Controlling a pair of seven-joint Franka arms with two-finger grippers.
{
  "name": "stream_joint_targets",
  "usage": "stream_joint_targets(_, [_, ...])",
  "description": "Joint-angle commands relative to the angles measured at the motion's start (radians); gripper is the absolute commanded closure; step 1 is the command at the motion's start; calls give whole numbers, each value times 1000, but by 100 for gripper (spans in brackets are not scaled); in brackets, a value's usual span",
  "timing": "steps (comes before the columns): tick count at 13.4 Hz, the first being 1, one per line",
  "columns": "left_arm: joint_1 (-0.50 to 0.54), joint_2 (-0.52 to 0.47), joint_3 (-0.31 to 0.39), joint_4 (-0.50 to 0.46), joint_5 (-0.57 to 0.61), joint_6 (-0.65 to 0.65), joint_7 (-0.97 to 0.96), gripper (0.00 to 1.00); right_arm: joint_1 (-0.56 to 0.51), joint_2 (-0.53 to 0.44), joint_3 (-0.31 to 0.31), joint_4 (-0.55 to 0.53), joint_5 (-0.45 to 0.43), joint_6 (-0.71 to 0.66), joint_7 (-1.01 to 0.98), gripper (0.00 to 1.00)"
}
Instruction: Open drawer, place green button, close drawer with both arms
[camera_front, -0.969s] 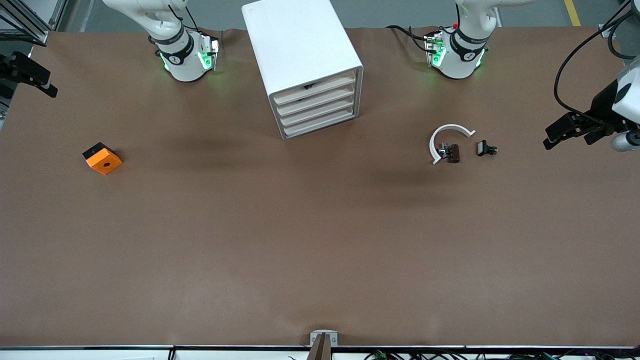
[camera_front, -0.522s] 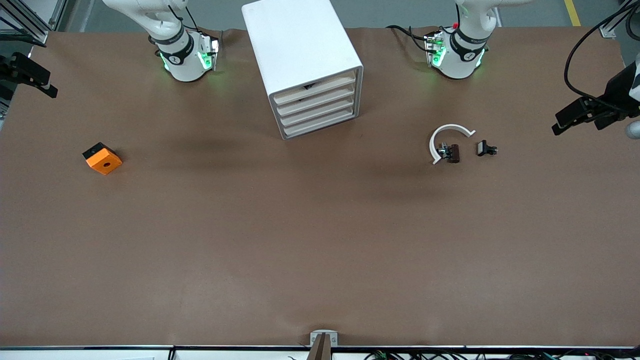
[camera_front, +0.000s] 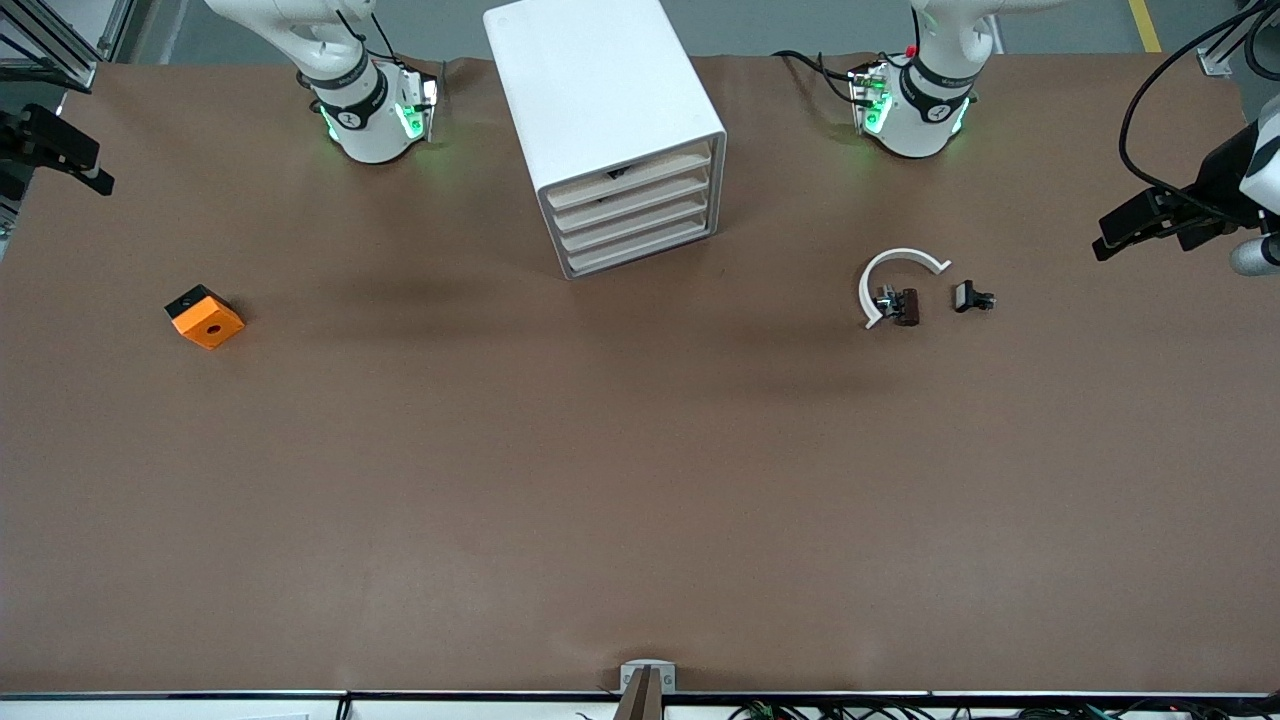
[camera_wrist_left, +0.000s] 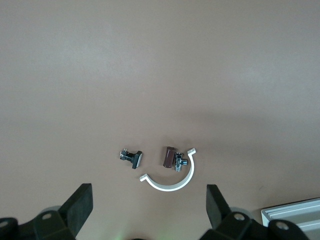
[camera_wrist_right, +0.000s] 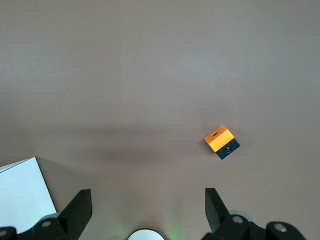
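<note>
The white cabinet (camera_front: 590, 80) stands between the two arm bases. Its four cream-fronted drawers (camera_front: 630, 205) all sit pushed in. A small dark spot (camera_front: 615, 173) shows at the top drawer's upper edge; I cannot tell what it is. The green-capped button is not in view. My left gripper (camera_front: 1140, 243) hangs open and empty over the table's edge at the left arm's end; its wrist view (camera_wrist_left: 149, 200) shows the jaws wide apart. My right gripper (camera_front: 60, 175) hangs open and empty over the right arm's end; its wrist view (camera_wrist_right: 148, 202) shows the same.
An orange cube (camera_front: 205, 317) lies toward the right arm's end and shows in the right wrist view (camera_wrist_right: 220, 140). A white curved strip (camera_front: 895, 265) with small black-brown parts (camera_front: 905, 305) lies toward the left arm's end and shows in the left wrist view (camera_wrist_left: 170, 182).
The left gripper has shifted toward the table's corner at the left arm's end, then eased back a little. The right arm, the cabinet and the loose parts have not moved.
</note>
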Motion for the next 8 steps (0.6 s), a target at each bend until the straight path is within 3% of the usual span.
stream_joint_targets(1, [6, 11, -8, 29, 18, -27, 54, 0, -7, 11, 7, 27, -40, -3, -5, 0])
stream_joint_targets(8, [9, 15, -8, 29, 15, -27, 60, 0, -10, 10, 6, 24, -40, -3, -4, 0])
